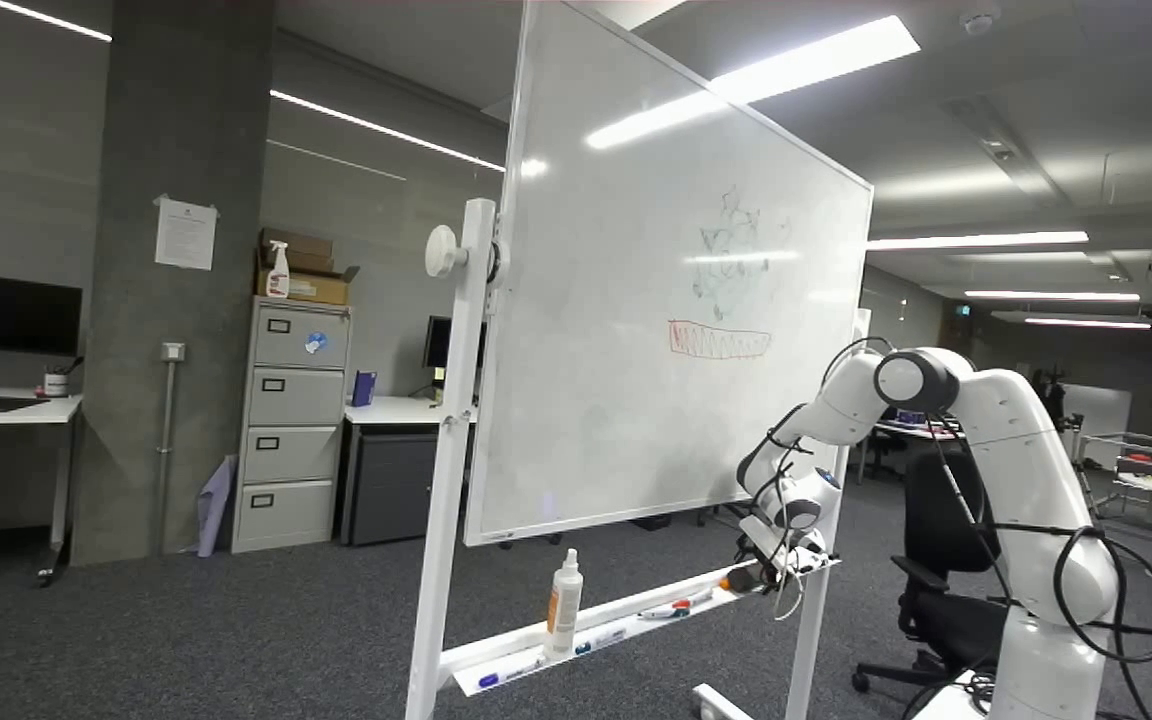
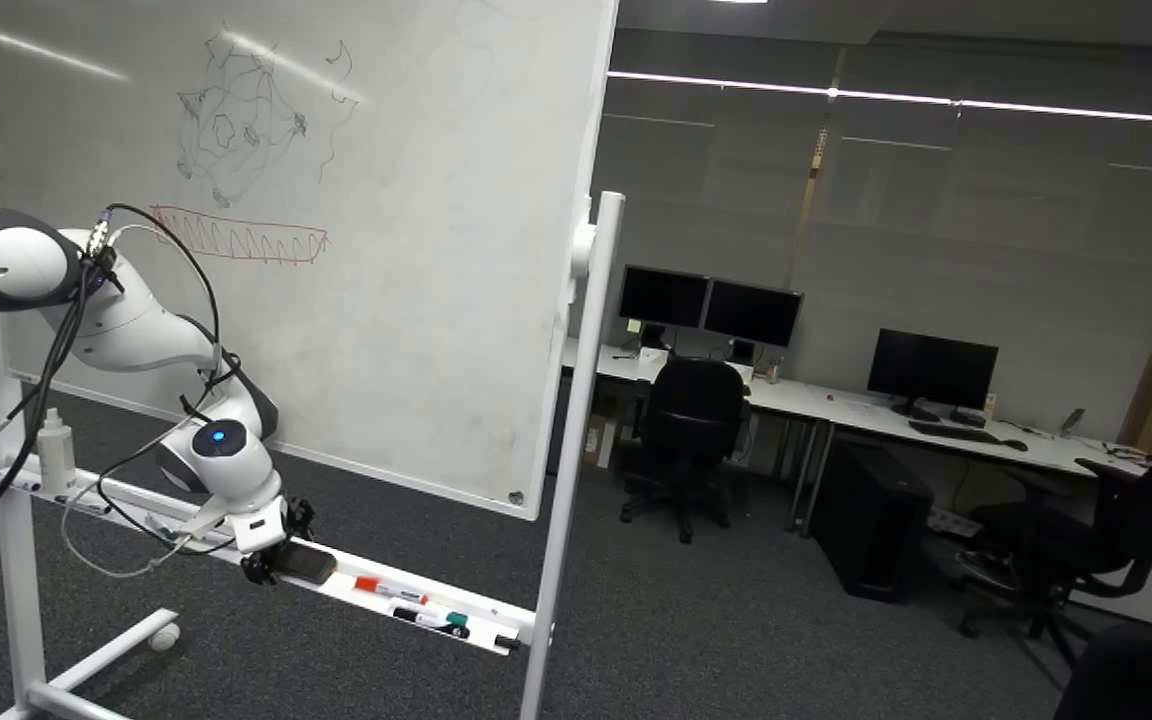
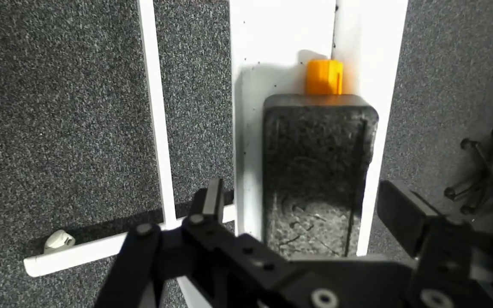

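1. Eraser (image 3: 319, 162), black and blocky, is laid lengthwise on the pen tray (image 3: 280, 25) under the whiteboard (image 2: 416, 250), apparently because the tray is too narrow for it crosswise.
2. The gripper (image 3: 302, 192) is poised over the eraser's near end with nothing grasped; its fingers are spread clear of both long sides, presumably so that the eraser's width is straddled.
3. At the eraser's far end an orange cap-like piece (image 3: 323, 77) is seen in the wrist view; whether it belongs to a marker cannot be told.
4. A red-capped marker (image 2: 391, 590) and an upright spray bottle (image 1: 564, 605) are also placed on the tray, likely for ready reach.
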`<action>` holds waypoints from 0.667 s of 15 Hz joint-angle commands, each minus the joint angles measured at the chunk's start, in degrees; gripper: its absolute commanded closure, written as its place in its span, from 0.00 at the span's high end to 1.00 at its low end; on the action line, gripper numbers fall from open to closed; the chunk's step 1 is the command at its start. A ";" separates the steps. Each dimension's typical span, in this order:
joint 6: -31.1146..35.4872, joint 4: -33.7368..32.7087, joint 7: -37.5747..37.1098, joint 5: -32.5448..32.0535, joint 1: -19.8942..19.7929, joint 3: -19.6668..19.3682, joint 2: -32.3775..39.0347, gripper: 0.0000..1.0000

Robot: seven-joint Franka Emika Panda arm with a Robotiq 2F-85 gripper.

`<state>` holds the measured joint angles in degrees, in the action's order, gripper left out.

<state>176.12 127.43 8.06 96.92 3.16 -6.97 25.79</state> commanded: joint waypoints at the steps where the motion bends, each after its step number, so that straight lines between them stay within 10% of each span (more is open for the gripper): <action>1: 1.85 -1.59 1.26 1.46 0.40 -0.41 0.83 0.68; 5: 2.38 -0.83 1.14 1.32 0.51 -0.43 0.45 0.57; 10: 2.81 -0.26 1.58 1.28 1.05 -0.32 -0.77 1.00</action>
<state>176.90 127.19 8.06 96.92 3.46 -7.04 26.41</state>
